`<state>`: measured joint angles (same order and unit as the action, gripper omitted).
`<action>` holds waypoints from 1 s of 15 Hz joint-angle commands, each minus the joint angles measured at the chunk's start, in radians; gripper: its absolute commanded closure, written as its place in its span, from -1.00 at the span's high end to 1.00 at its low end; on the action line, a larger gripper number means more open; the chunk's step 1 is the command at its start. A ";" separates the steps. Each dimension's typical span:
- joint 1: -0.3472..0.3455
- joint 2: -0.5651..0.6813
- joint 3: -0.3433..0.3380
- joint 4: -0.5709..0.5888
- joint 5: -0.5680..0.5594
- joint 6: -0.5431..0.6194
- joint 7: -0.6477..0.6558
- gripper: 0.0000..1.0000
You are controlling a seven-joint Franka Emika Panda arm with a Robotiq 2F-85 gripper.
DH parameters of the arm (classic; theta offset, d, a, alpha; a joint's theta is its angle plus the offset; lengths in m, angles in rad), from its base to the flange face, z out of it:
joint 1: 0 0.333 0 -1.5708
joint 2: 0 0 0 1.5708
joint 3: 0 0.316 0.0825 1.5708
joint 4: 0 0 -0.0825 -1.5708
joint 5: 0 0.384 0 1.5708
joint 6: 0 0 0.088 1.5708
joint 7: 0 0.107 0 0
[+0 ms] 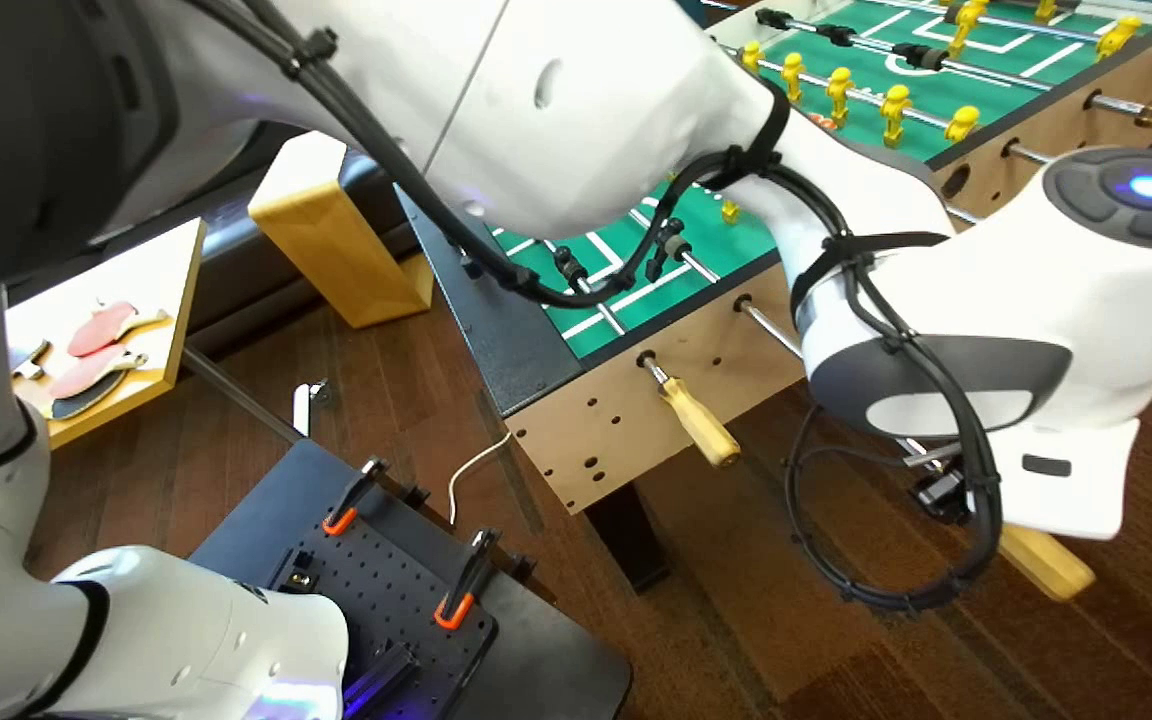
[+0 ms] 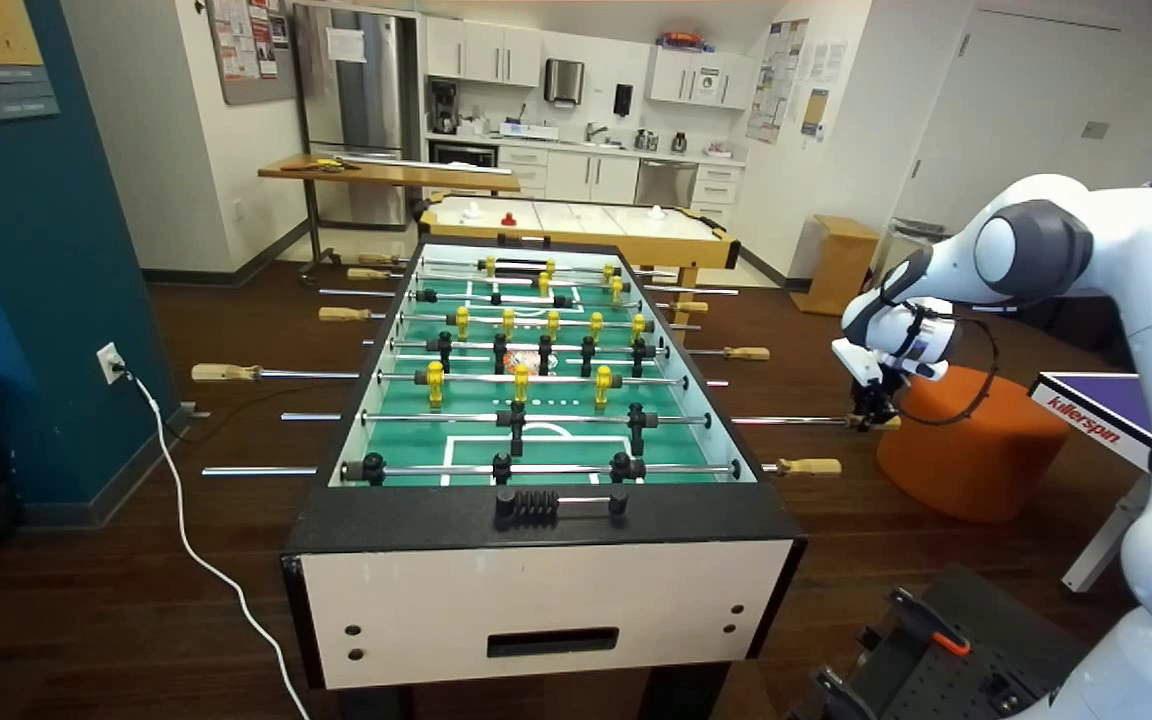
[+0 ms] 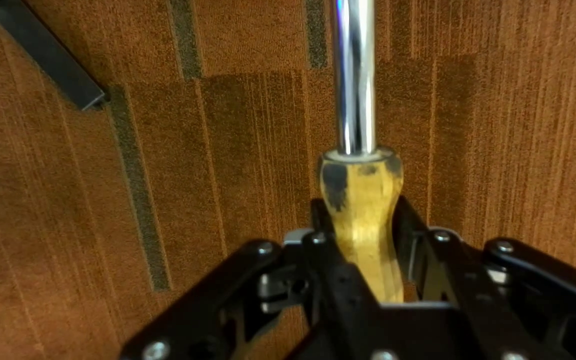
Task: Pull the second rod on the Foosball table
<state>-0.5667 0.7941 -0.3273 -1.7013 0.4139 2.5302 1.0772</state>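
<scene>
Out past the long edge of the foosball table (image 2: 406,525), second in from a corner, juts the rod (image 3: 356,90), its wooden handle (image 3: 363,182) pinched in the closed gripper (image 3: 360,220). The slick rod should slide with little effort; the stiff, flared handle looks the safest hold.

One foosball table (image 2: 536,590) — two clamps (image 1: 468,578) — one ottoman (image 2: 976,460)

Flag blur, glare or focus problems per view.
Wrist view: pincer soft, out of focus; carpet sharper; bright highlights streak the chrome rod above the wooden handle. In an exterior view: bluish glare on the robot's base, plus a glowing blue light. In an exterior view: foosball table fairly evenly lit across its pale near end.
</scene>
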 commanded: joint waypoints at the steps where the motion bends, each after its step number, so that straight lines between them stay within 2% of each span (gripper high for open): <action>1: -0.058 0.002 -0.033 0.067 0.029 -0.083 0.014 -0.83; 7: -0.064 -0.002 -0.040 0.085 0.011 -0.102 0.000 -0.83; 8: -0.060 -0.013 -0.042 0.076 0.009 -0.111 0.002 -0.08; 9: -0.051 -0.038 -0.046 0.058 0.006 -0.130 0.012 0.18; 15: 0.040 -0.202 -0.154 0.021 -0.110 -0.275 0.202 1.00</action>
<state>-0.5861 0.6998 -0.4370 -1.6253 0.3683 2.3218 1.1911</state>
